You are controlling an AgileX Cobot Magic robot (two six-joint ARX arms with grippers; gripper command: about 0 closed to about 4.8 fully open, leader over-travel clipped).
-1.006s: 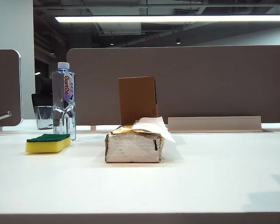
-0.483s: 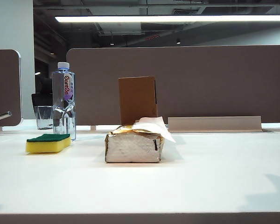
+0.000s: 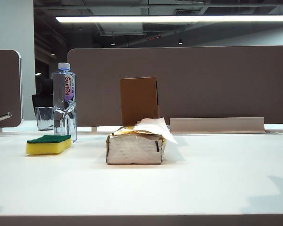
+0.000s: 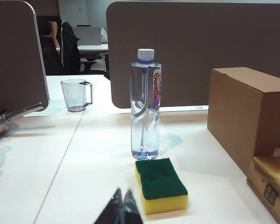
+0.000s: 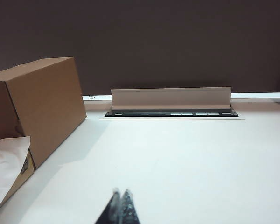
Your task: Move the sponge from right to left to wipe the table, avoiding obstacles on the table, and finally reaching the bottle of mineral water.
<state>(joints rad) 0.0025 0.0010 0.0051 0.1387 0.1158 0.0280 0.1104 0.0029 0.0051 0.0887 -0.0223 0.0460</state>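
Fingers of the left gripper (image 4: 122,205) and right gripper (image 5: 121,205) are pressed together, empty, above the desk (image 3: 217,174); with the sponge (image 3: 48,144) beside the bottle of mineral water (image 3: 64,101), wiping looks finished, needing only retreat.

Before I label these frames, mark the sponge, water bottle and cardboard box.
sponge (image 3: 49,140), exterior view, green scouring top.
water bottle (image 4: 145,135), left wrist view, clear lower body.
cardboard box (image 5: 60,98), right wrist view, brown side face.

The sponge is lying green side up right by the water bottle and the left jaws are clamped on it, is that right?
Not quite. The sponge does lie green side up by the bottle, but the left gripper is shut on nothing, its jaws short of the sponge and not touching it. The left wrist view shows this.
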